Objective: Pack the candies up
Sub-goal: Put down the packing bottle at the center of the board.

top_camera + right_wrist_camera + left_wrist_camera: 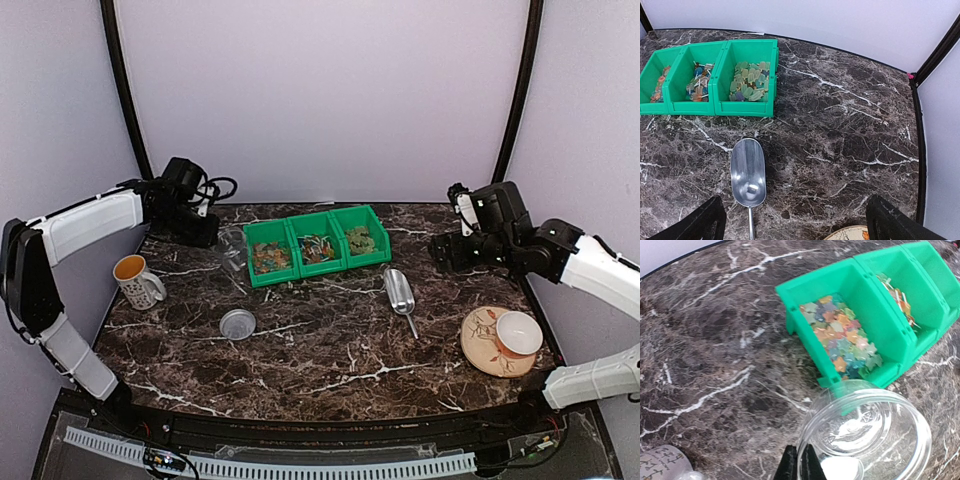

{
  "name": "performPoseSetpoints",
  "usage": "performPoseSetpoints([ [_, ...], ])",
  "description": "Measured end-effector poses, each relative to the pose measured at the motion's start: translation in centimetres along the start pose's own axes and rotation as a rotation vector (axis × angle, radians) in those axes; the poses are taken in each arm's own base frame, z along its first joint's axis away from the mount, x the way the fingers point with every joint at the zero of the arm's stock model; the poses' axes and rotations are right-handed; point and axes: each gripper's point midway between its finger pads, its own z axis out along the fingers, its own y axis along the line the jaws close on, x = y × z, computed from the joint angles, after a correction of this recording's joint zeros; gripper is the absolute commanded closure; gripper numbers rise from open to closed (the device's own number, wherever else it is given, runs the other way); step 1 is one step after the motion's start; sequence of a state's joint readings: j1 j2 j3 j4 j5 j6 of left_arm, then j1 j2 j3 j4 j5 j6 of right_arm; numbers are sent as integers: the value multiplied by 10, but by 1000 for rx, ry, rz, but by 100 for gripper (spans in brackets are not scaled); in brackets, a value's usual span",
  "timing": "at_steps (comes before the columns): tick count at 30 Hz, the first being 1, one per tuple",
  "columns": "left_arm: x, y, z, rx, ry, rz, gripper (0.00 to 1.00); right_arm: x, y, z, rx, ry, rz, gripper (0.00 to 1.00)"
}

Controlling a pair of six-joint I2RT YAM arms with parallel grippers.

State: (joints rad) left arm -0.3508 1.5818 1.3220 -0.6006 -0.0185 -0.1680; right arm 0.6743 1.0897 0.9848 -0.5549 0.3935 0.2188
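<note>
Stock: candies (pixel 842 335), loose in the green bins (pixel 887 322). Tools: left gripper (pixel 799 465) clamped on the clear jar (pixel 875 435) rim, just beside the bins; right gripper (pixel 795 220) spread wide, empty, just right of the scoop (pixel 747 172) in front of the bins. You appear to be staging the jar; next, probably take the scoop by its handle.

Seeing candies (pixel 316 248) lying in bins (pixel 318 269) at the back of the table (pixel 330 350), jar (pixel 232 250) just left, scoop (pixel 398 290) sitting before them to the right, lid (pixel 238 324) lying front-left, mug (pixel 136 280) farther left, bowl (pixel 519 333) resting on plate (pixel 482 345) far right

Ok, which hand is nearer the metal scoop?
Right. The right hand hangs open just right of the metal scoop; the left hand, just left of the green plastic bins, pinches a clear jar.
</note>
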Motion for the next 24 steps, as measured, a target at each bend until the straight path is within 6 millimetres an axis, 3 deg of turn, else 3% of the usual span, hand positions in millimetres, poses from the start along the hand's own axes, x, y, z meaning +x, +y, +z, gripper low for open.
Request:
performPoseSetpoints([
  [13, 47, -137, -4, 182, 67, 221, 100, 20, 0, 14, 17, 21, 68, 2],
  [17, 58, -180, 9, 219, 96, 287, 100, 37, 1, 25, 28, 63, 88, 2],
  [24, 84, -231, 37, 235, 156, 385, 100, 57, 4, 37, 29, 99, 120, 2],
])
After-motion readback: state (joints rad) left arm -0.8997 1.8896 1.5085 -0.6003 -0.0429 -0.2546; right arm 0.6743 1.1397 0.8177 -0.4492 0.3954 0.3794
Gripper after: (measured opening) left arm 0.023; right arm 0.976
